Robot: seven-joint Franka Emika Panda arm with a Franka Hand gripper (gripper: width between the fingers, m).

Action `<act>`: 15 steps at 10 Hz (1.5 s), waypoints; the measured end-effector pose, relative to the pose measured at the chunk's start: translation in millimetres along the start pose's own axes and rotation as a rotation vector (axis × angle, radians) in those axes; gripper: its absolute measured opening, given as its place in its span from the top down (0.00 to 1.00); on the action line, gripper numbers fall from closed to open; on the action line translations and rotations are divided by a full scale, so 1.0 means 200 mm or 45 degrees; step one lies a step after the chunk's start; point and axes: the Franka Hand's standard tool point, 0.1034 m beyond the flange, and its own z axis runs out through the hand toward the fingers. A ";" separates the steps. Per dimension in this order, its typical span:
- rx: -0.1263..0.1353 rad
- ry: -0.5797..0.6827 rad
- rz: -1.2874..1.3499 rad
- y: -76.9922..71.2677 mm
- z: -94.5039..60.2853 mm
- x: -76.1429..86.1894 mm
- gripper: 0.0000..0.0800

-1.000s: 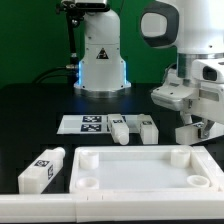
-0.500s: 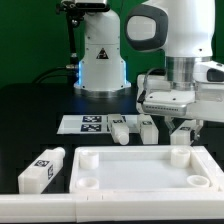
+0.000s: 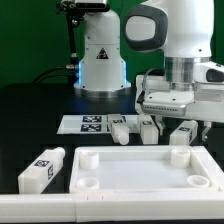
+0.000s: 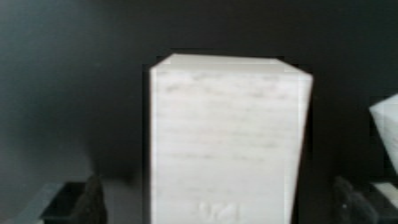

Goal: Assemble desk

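Note:
The white desk tabletop (image 3: 140, 172) lies flat at the front, its round corner sockets facing up. One tagged leg (image 3: 41, 169) lies off its left end. Two more legs (image 3: 118, 129) (image 3: 148, 129) lie behind it. The fourth leg (image 3: 186, 133) lies behind the tabletop's far right corner, under my gripper (image 3: 177, 127). In the wrist view this leg (image 4: 228, 130) fills the middle, between my gripper's (image 4: 217, 205) two dark fingers (image 4: 71, 200). The jaws stand wide on either side of it, with a gap on each side. The gripper is open and holds nothing.
The marker board (image 3: 88, 123) lies on the black table behind the legs. The robot's white base (image 3: 100, 62) stands at the back. A white edge (image 4: 386, 115) of another part shows beside the leg in the wrist view.
The arm and gripper have moved towards the exterior view's left, the gripper only a little. They have hardly moved in the last half second.

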 end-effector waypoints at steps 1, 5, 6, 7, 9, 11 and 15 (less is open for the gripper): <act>0.005 -0.024 0.049 0.01 -0.06 -0.02 0.20; 0.010 -0.087 0.457 0.07 -0.19 -0.10 0.19; 0.007 -0.086 0.541 0.07 -0.19 -0.10 0.19; 0.004 -0.086 0.636 0.07 -0.19 -0.10 0.19; 0.035 -0.104 0.957 0.06 -0.23 -0.19 0.19; 0.024 -0.123 1.239 0.11 -0.26 -0.25 0.19; 0.008 -0.107 1.618 0.13 -0.25 -0.20 0.19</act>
